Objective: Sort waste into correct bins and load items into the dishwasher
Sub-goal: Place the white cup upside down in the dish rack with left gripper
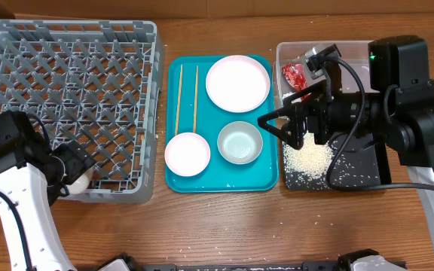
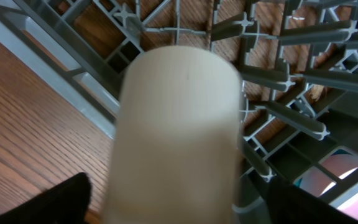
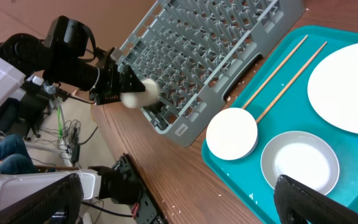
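Note:
My left gripper is opening to let go of the small white cup at the front edge of the grey dish rack. In the left wrist view the cup fills the frame between the fingers, with the rack's pegs behind it. My right gripper is open and empty, hovering between the teal tray and the black tray. White rice lies in the black tray. The red wrapper lies in the clear tub.
The teal tray holds the pink plate, the pink bowl, the grey-green bowl and two chopsticks. The right wrist view shows the same bowls and the rack. Rice grains are scattered on the wood.

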